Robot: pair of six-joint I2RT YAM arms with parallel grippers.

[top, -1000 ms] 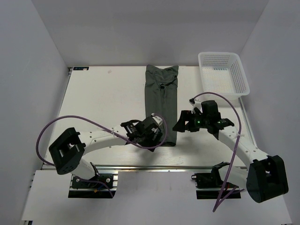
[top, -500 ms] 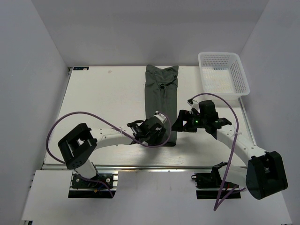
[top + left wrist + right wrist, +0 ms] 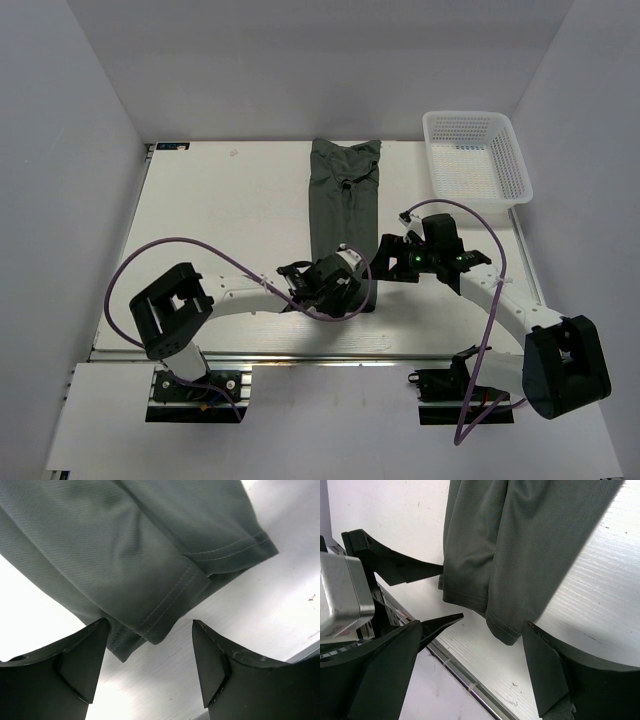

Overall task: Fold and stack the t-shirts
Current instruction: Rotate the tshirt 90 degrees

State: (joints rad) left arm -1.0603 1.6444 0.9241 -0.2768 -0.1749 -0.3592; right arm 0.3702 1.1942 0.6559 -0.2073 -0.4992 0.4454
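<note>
One dark grey-green t-shirt (image 3: 344, 210) lies folded lengthwise into a long strip down the middle of the table, neck end far, hem near. My left gripper (image 3: 350, 297) is low over the near hem, open, with the hem corner (image 3: 160, 630) just ahead of its fingertips and nothing between them. From the right, my right gripper (image 3: 384, 263) points at the strip's near right edge, also open. The right wrist view shows the hem's right corner (image 3: 507, 630) between my spread right fingers (image 3: 540, 665), and the left gripper's two fingers (image 3: 400, 567) beyond it.
A white mesh basket (image 3: 478, 160) stands at the far right corner of the table. The table's near metal edge (image 3: 300, 357) runs just in front of the hem and both grippers. Purple cables loop over both arms.
My left arm has swung right and forward, bringing its gripper onto the near hem, and its jaws have narrowed a little. The right gripper has barely moved. The shirt lies as before.
</note>
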